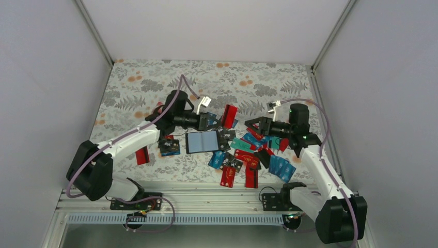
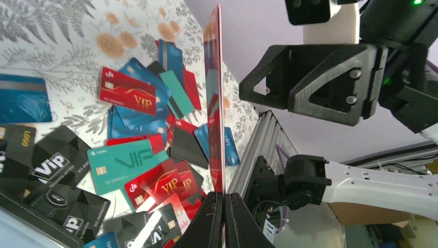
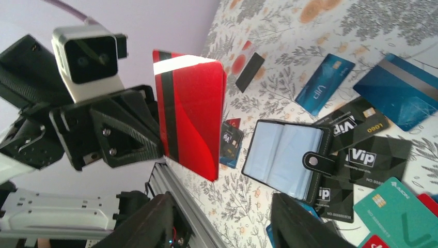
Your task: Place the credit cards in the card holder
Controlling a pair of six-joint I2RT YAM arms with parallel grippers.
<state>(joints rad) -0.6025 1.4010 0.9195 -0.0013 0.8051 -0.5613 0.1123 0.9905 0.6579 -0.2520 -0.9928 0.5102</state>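
Now | progress: early, you see no card in the card holder (image 3: 284, 155), lying open on the table (image 1: 139, 82) between the arms | left gripper (image 2: 223, 199) pinches one red card (image 3: 191, 113) upright near it | right gripper (image 3: 222, 219) spread, empty, beside that card | remaining: credit cards (image 1: 248, 155) scattered right of the holder

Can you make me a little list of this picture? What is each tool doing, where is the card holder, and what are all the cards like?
Left tool: shut on a red card, holding it upright above the table
Right tool: open, holding nothing, facing the red card
Card holder: lying open on the table, clear sleeves showing
Other cards: red, blue, teal and black, scattered flat beside the card holder, some overlapping
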